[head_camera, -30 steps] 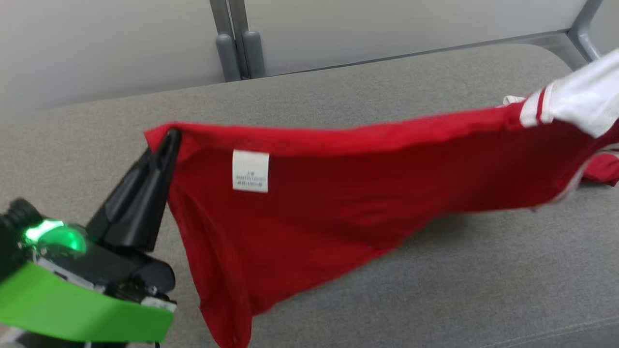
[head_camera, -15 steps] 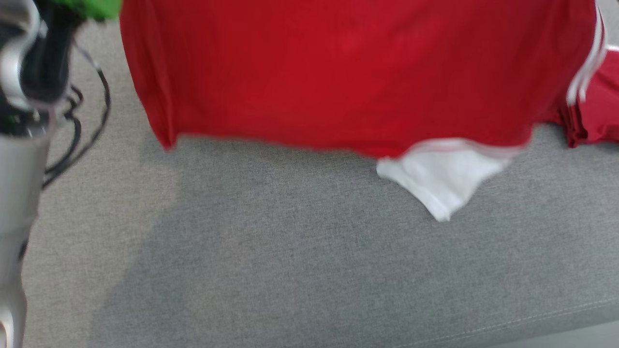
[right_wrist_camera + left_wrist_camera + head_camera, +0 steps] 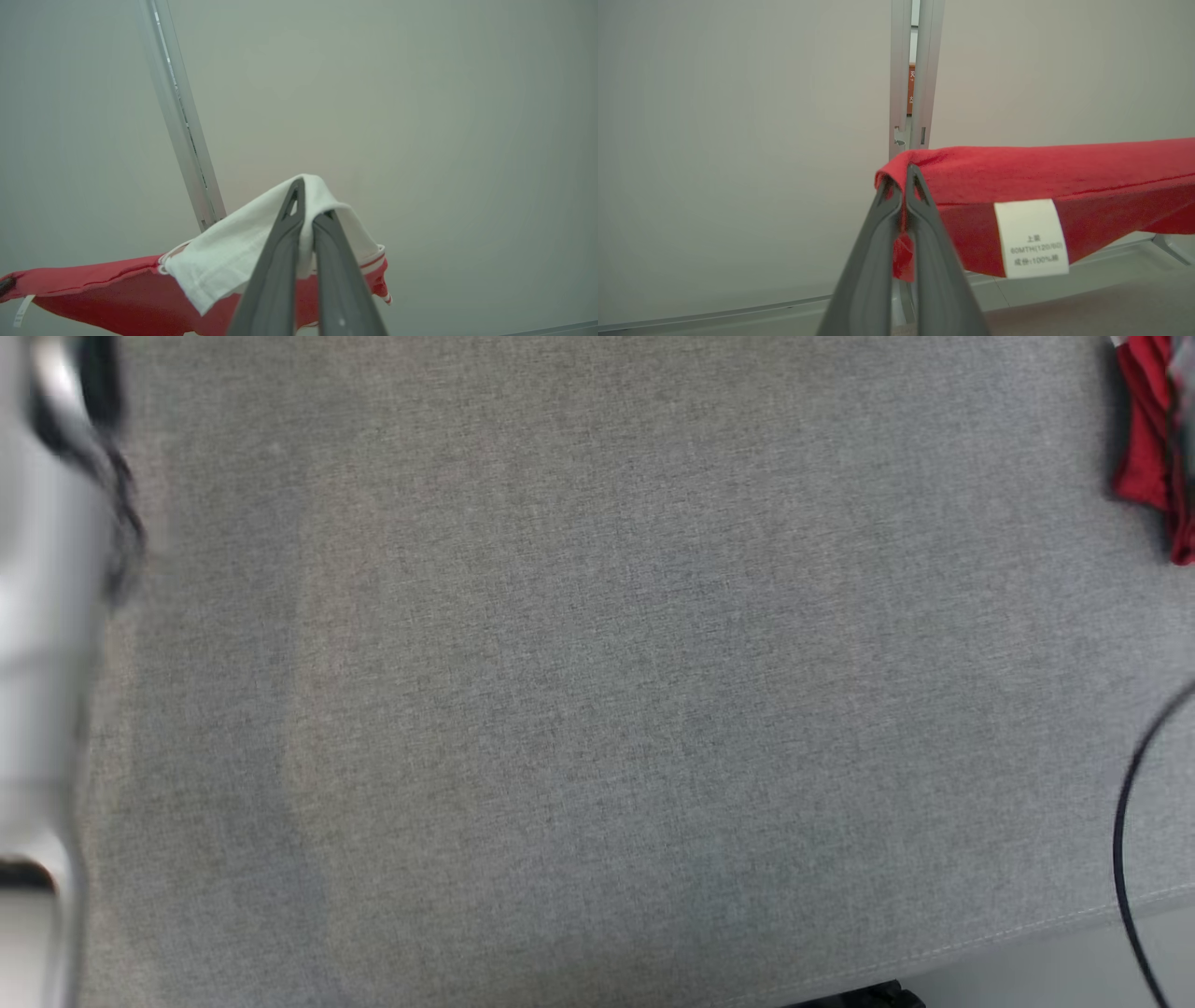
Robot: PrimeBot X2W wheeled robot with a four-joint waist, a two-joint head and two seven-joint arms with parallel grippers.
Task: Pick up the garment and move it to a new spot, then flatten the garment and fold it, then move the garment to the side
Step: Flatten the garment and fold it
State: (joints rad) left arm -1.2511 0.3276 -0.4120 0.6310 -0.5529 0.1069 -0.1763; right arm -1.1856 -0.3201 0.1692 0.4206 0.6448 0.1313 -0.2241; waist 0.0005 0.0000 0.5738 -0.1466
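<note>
Since a second ago the head camera has tipped down, so the stretched red cloth that crossed its view is no longer spread there. It now looks onto the grey upholstered surface, plain woven fabric with a seam near its front edge. A sliver of red sits at the upper right corner, a blurred pale forearm runs along the left edge, and a black cable curves at the lower right. The garment hangs in the air, strung between both arms. The left gripper has its jaws pressed together on a red corner, just beside the white care label. The right gripper has its jaws pinched tight on the white sleeve. Behind the cloth stand pale wall panels joined by a grey metal post.
</note>
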